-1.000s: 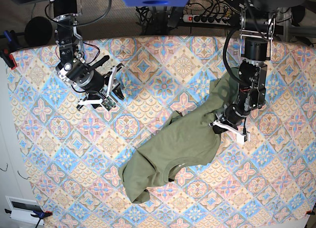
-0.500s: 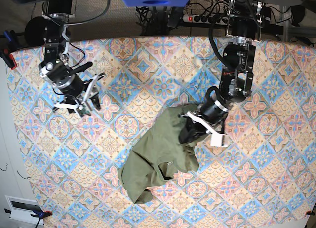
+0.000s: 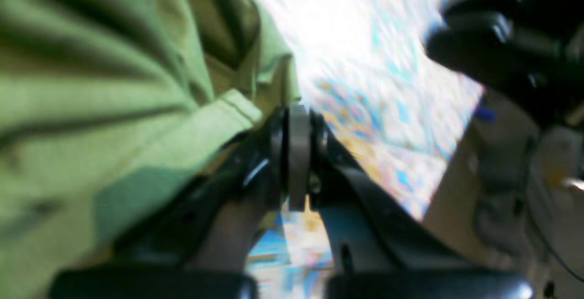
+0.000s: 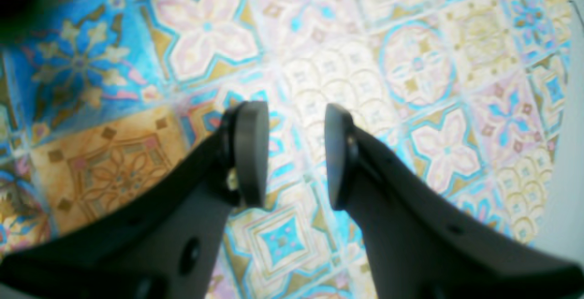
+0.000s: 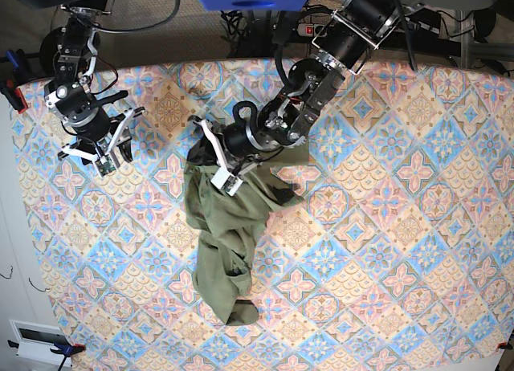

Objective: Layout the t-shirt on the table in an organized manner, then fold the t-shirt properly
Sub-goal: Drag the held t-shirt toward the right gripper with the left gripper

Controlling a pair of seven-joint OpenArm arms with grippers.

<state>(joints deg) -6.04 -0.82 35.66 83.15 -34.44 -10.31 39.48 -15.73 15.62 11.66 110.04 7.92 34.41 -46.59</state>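
The olive-green t-shirt lies bunched in a long crumpled strip on the tile-patterned table, left of centre. My left gripper reaches across from the back right and is shut on the shirt's upper end. In the left wrist view the pads are pressed together on a hemmed edge of the green fabric. My right gripper hovers over bare cloth at the far left, apart from the shirt. In the right wrist view it is open and empty above the table.
A power strip with cables lies beyond the table's back edge. A red clamp grips the left edge. A white box sits off the front left corner.
My left gripper has dragged the shirt from right of centre to left of centre, bunching it into a strip. My right arm has drawn back toward the far left edge.
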